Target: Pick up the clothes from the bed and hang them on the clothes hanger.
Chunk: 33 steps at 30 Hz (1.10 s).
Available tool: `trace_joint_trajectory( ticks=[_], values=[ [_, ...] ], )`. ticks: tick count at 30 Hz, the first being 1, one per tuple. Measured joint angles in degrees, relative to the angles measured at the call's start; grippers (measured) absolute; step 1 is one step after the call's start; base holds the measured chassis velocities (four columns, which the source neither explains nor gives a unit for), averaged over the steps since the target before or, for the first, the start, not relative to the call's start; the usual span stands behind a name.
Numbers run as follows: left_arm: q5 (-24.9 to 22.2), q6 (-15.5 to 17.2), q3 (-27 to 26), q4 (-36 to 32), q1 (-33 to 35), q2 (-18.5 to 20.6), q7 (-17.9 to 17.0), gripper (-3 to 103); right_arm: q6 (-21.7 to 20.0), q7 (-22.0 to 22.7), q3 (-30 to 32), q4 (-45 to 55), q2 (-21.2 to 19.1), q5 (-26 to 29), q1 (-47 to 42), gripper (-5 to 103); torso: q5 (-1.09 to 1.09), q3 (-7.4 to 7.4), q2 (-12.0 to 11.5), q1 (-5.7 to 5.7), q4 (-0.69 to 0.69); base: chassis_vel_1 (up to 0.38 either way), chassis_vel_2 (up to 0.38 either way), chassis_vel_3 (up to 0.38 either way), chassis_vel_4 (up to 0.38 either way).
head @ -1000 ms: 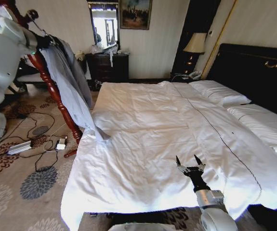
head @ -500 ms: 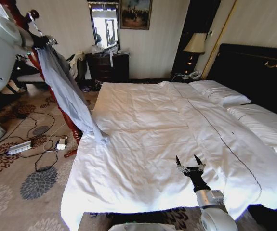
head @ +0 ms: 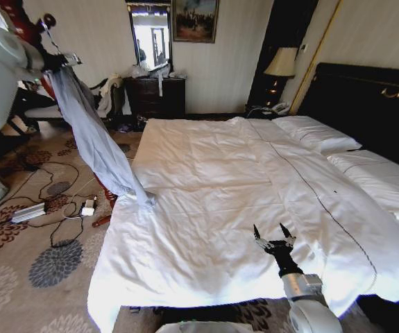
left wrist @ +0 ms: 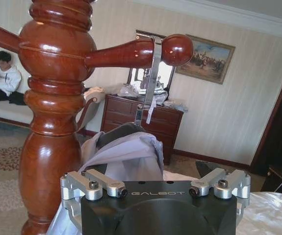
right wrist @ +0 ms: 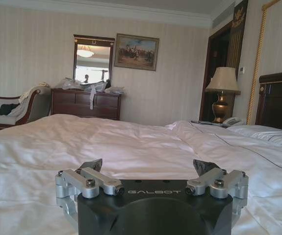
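The pale grey-lavender clothes (head: 95, 139) hang on the black clothes hanger (left wrist: 115, 135). The hanger's metal hook (left wrist: 150, 73) lies over a peg of the red wooden coat stand (left wrist: 52, 112). The jacket's lower end trails onto the left edge of the bed (head: 255, 173). My left gripper (head: 57, 61) is up at the hanger's top. In the left wrist view, the left gripper (left wrist: 150, 166) stands open just behind the jacket's collar. My right gripper (head: 274, 236) rests open and empty over the white duvet near the bed's front edge. It appears as the right gripper (right wrist: 148, 165) in the right wrist view.
Cables and a power strip (head: 29, 211) lie on the patterned carpet left of the bed. A dark dresser (head: 154, 97) stands against the far wall, and a lamp (head: 280, 62) stands beside the black headboard (head: 366, 97). White pillows (head: 317, 133) lie at the bed's head.
The left arm has drawn back to the left. The jacket has swung with the hanger and now hangs narrower, more edge-on. The right arm has not moved.
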Motion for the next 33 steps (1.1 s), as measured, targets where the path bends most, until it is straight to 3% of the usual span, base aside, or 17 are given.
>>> trace_joint_trajectory(
  ticks=[14,29,33],
  values=[
    [-2.63,0.65,-0.09,-11.41,3.85,7.27,-3.26,100,0.00,0.00,0.00,0.00,0.00,0.00,0.00,100,0.00,0.00,0.00,0.00,0.01,0.000,0.000,0.000,0.000],
    [-3.64,0.34,-2.20,-17.48,6.13,9.57,-3.78,100,0.00,0.00,0.00,0.00,0.00,0.00,0.00,100,0.00,0.00,0.00,0.00,0.00,0.000,0.000,0.000,0.000],
    [-3.73,0.21,-4.66,-21.20,7.87,10.43,-5.30,100,0.00,0.00,0.00,0.00,0.00,0.00,0.00,100,0.01,0.00,0.00,0.01,-0.01,0.000,0.000,0.000,0.000]
  ],
)
